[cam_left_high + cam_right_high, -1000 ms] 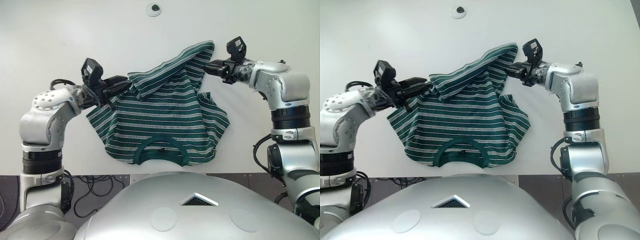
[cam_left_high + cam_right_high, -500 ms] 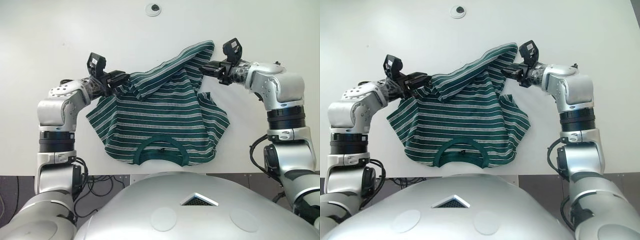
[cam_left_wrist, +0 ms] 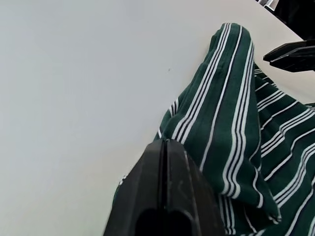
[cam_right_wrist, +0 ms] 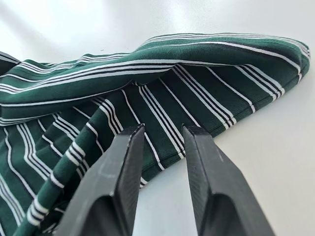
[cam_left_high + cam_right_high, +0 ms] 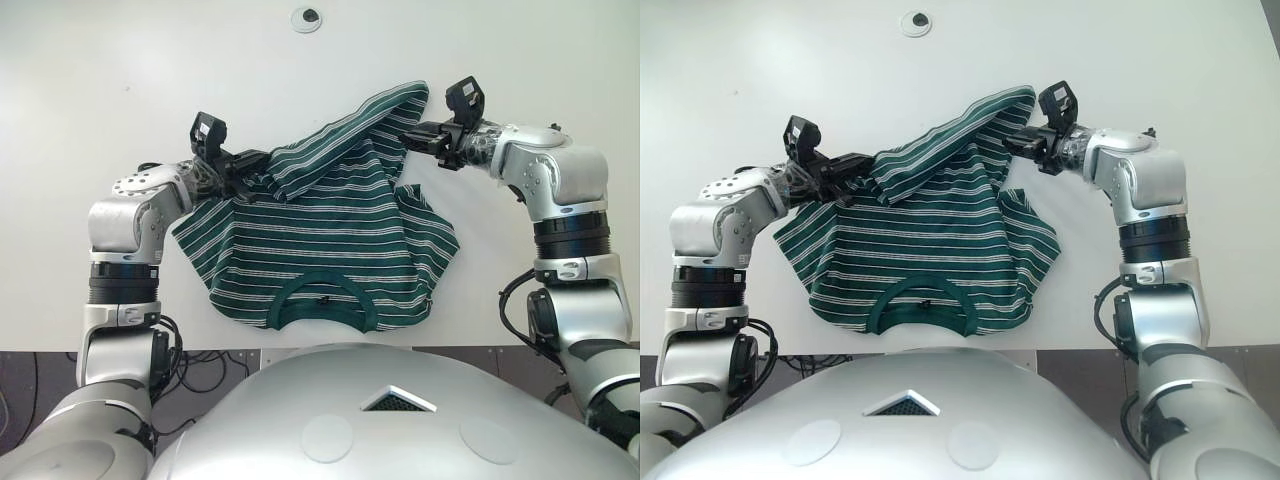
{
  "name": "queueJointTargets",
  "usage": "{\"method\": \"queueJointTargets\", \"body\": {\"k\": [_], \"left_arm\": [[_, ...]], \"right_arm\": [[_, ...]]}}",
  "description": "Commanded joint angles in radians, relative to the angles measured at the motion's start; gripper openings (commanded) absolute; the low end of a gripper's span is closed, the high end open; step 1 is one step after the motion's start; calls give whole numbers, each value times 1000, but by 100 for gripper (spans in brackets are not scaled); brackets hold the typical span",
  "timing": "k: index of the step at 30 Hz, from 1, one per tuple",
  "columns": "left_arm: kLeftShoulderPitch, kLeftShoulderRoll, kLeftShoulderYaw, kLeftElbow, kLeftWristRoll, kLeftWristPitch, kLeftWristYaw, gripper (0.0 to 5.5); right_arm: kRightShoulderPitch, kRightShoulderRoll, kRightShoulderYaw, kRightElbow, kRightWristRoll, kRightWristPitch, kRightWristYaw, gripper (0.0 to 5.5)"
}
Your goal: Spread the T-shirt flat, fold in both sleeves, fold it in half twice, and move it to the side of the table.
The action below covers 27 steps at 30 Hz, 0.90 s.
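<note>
Left gripper [image 5: 245, 162] is sitting nearer to me than the round fitting [image 5: 306, 18] and off to its left, at the far left corner of the T-shirt [image 5: 320, 235]. Its fingers are pressing tight together with striped cloth bunching right at their tips, so I am reading it as pinching the hem, though the pinch itself is hidden under the fingers.

I am seeing the T-shirt lying on the white table [image 5: 100, 60] on my side of the round fitting, almost straight below it, with the collar [image 5: 325, 290] pointing toward me. Its far hem is rumpled and doubled over into a raised ridge, so it is not lying flat yet.

Right gripper [image 5: 410, 138] is hovering on my side of the round fitting and to its right, at the right side edge of the shirt, nearer to me than the far right corner. Its fingers [image 4: 129, 152] are standing apart, with that edge lying between and just past them, and they are gripping nothing.

I am judging that we are in the first step, spreading the shirt flat; no sleeve is folded in. The next move is calling for the left gripper to let go, then for the right gripper to close on that side edge; the hem still needs pulling away from me and outward until the ridge is gone.
</note>
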Motion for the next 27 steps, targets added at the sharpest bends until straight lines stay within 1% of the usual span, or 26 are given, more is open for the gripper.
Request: {"method": "queueJointTargets", "body": {"k": [1, 4, 8, 13, 16, 18, 22, 27], "left_arm": [[-23, -12, 25, -9, -3, -30, 8, 1], [-80, -30, 59, 43, 15, -92, 48, 1], [-223, -33, 45, 226, 100, -201, 93, 1], [-490, -37, -5, 712, 301, -449, 235, 1], [-615, -42, -43, 952, 401, -561, 301, 1], [-670, -52, -70, 1068, 460, -616, 339, 1], [-724, -71, -129, 1197, 571, -684, 402, 1], [-744, -65, -134, 1240, 629, -722, 468, 74]], "right_arm": [[-6, 10, -4, 7, -14, -8, -5, 139], [-8, 12, -4, 11, -17, -10, -5, 139], [-15, 19, -3, 20, -26, -14, -4, 139], [-16, 31, 13, 18, -33, -18, 1, 139], [-6, 40, 29, -3, -29, -11, 7, 139], [2, 49, 43, -18, -30, -7, 13, 139], [-13, 75, 76, -6, -49, -28, 9, 139], [-33, 90, 70, 11, -65, -58, -6, 139]]}}
